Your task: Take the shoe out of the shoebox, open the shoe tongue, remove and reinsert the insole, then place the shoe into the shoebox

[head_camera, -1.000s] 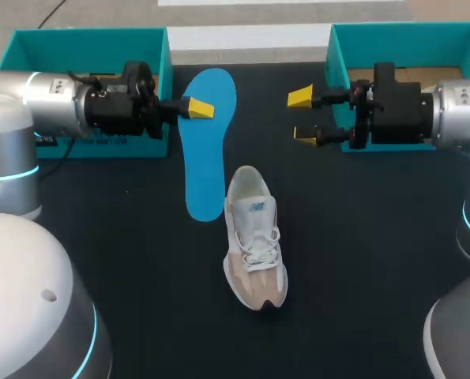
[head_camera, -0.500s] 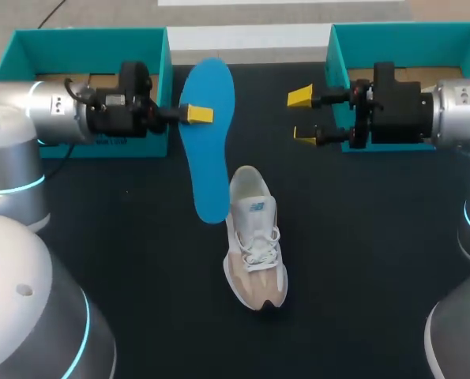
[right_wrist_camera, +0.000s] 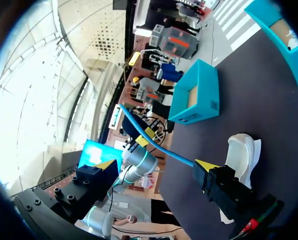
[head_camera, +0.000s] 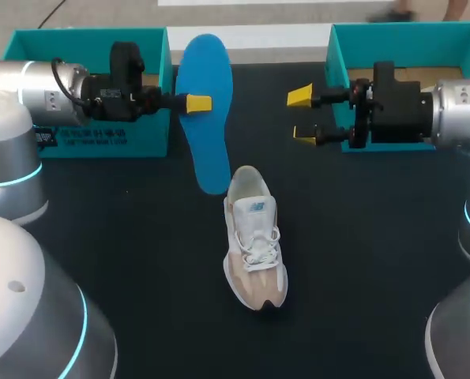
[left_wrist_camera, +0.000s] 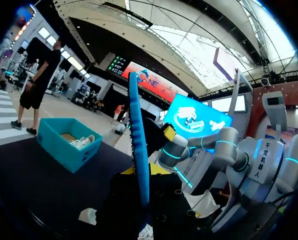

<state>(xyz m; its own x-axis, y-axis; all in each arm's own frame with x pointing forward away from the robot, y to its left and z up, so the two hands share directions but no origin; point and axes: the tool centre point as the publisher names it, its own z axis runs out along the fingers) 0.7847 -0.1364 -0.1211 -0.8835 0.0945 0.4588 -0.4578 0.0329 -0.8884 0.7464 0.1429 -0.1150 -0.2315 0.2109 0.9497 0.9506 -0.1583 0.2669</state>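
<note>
- Head view: our left gripper is clamped on one long edge of the thin blue foam insole, one yellow tip lying on top of it.
- The insole stretches away beyond the heel of the white-and-beige lace-up shoe. Its nearer end is just beside the shoe's heel collar, and we cannot tell whether the two touch.
- The shoe stands upright on the black table, outside both boxes.
- The left teal cardboard shoebox and the right teal cardboard shoebox sit beyond the shoe's heel, one on each side.
- Our right gripper hangs well apart from the shoe, before the right shoebox, jaws wide and holding nothing.
- Left wrist view: the insole stands edge-on between our own fingers, a narrow blue blade running ahead of them.
- Right wrist view: our right gripper has its tips spread far apart around empty air. The insole shows as a bowed thin strip ahead of them, with the shoe beside one finger.
- We judge the insole light and limp: it bends under its own weight, so a pinch near its middle or heel end suits it, feeding the toe end in first.
- The shoe looks light enough to slide, so we would steady it at the heel collar.
</note>
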